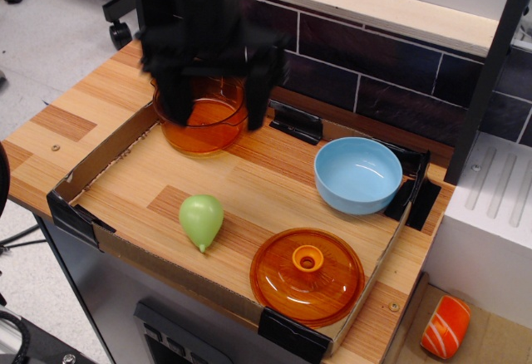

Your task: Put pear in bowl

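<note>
The light-green pear (202,220) lies on the wooden surface inside the cardboard tray, tip pointing toward the front edge. The light-blue bowl (357,174) stands empty at the tray's right side. My black gripper (214,110) hangs open and empty, its two fingers spread wide above the orange pot, well behind and above the pear. It is blurred by motion.
A transparent orange pot (202,119) with handles stands at the tray's back left, partly behind my fingers. An orange knobbed lid (307,274) lies at the front right. The low cardboard tray wall (100,154) rings the area. A dark tiled back wall (374,77) stands behind. An orange-white object (445,327) lies off the counter at lower right.
</note>
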Robot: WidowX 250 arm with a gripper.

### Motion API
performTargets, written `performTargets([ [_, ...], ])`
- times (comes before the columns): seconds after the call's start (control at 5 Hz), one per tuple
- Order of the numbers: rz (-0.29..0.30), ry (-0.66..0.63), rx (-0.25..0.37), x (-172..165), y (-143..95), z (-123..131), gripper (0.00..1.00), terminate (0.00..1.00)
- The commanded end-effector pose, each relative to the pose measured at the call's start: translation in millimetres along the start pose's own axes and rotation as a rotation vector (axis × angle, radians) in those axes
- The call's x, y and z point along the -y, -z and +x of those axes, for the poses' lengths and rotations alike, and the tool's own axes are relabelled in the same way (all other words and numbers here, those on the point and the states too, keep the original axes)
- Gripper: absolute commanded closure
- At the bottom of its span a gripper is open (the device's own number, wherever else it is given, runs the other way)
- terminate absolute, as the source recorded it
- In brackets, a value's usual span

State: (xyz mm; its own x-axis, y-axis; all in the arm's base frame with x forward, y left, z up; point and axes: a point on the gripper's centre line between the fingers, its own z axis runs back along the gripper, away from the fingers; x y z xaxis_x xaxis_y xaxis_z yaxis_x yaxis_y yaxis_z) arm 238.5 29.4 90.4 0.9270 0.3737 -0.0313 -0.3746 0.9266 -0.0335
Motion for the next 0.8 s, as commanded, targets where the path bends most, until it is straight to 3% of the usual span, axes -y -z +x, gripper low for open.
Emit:
performTargets([
  [0.0, 0.015, 0.057, 0.062, -13.8, 30.1, -2.2, 0.00, 0.00],
  [0.6, 0.031, 0.046, 0.023, -18.6, 71.4, -8.5, 0.00, 0.00],
])
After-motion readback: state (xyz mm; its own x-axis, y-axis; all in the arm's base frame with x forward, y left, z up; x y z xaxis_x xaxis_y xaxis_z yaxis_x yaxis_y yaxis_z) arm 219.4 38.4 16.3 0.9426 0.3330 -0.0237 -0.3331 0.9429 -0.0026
